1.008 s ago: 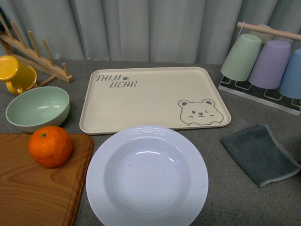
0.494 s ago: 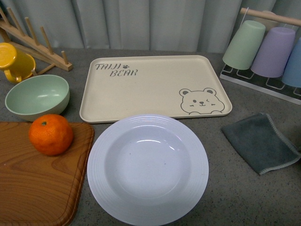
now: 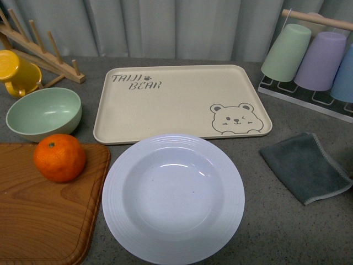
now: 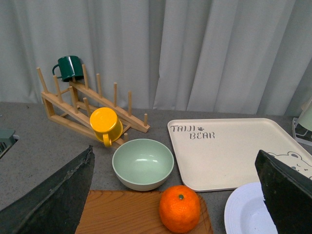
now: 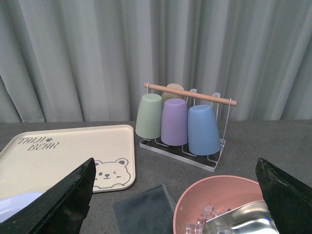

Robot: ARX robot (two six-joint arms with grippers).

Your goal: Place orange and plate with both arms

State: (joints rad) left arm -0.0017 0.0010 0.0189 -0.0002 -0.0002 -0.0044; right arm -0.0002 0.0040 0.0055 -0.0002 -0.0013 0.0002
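Observation:
The orange (image 3: pixel 59 158) sits on the far corner of a wooden cutting board (image 3: pixel 38 215) at the front left. The white plate (image 3: pixel 173 199) lies on the grey table in front of the beige bear tray (image 3: pixel 176 102). Neither gripper shows in the front view. In the left wrist view the left gripper (image 4: pixel 178 195) is open, its black fingers (image 4: pixel 53 197) wide apart, the orange (image 4: pixel 180 208) between and beyond them, the plate's edge (image 4: pixel 243 214) beside it. In the right wrist view the right gripper (image 5: pixel 175 195) is open and empty above the table.
A pale green bowl (image 3: pixel 44 115), a yellow mug (image 3: pixel 16 77) and a wooden rack (image 3: pixel 41 52) stand at the back left. A cup rack (image 3: pixel 314 61) stands back right, a grey cloth (image 3: pixel 306 174) in front of it. A pink bowl (image 5: pixel 219 204) with ice and a scoop shows in the right wrist view.
From one second ago to half a second ago the front view tilted a little downwards, so everything sits higher in the picture. Nothing has moved since then.

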